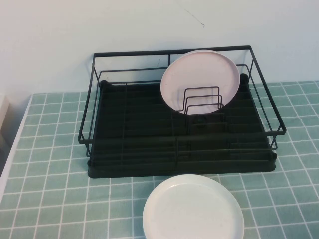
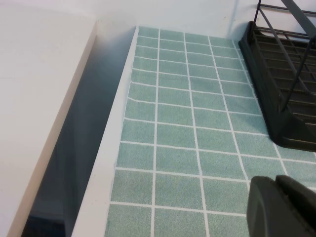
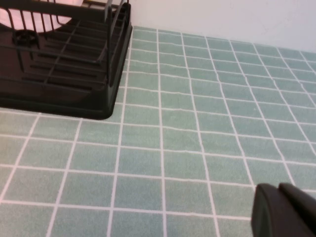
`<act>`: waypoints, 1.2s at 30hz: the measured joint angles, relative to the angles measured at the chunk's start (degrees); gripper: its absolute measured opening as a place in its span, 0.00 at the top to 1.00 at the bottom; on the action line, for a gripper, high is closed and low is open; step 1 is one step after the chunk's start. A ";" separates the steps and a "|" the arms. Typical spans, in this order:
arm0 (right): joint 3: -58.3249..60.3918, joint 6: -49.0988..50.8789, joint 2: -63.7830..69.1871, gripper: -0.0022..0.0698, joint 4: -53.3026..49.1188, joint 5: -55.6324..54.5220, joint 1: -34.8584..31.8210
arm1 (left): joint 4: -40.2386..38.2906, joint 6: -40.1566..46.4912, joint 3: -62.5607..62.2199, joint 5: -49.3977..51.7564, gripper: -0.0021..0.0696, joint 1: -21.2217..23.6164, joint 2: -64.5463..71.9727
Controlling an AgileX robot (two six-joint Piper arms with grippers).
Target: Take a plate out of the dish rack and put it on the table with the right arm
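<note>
The pale pink plate [image 1: 199, 79] stands upright in the wire dividers at the back right of the black dish rack [image 1: 149, 149]. The rack sits on the teal tiled table [image 1: 50, 164]. Neither arm shows in the high view. My right gripper [image 3: 279, 190] is shut and empty, well above bare tiles to the right of the rack [image 3: 64, 74]. A sliver of the pink plate [image 3: 15, 17] shows there. My left gripper [image 2: 279, 181] is shut and empty over tiles to the left of the rack [image 2: 286, 98].
A whiter plate [image 1: 193, 209] lies flat on the table just in front of the rack. The table's white left edge [image 2: 116, 133] borders a gap and a pale counter [image 2: 34, 98]. A wall stands behind the rack.
</note>
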 joint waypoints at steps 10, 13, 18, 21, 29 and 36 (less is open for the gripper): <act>0.00 0.00 0.00 0.97 0.00 0.00 0.00 | 0.00 0.00 0.00 0.00 0.98 0.00 0.00; 0.00 0.00 0.00 0.97 0.00 0.00 0.00 | 0.00 0.00 0.00 0.00 0.98 0.00 0.00; 0.00 0.00 0.00 0.97 0.00 0.00 0.00 | 0.00 0.00 0.00 0.00 0.98 0.00 0.00; 0.00 0.00 0.00 0.97 0.12 0.00 0.00 | 0.00 0.00 0.00 0.00 0.98 0.00 0.00; 0.00 0.00 0.00 0.97 0.23 0.00 0.00 | 0.00 0.00 0.00 0.00 0.98 0.00 0.00; 0.00 1.31 0.00 0.97 12.36 0.00 0.00 | 0.00 0.00 0.00 0.00 0.98 0.00 0.00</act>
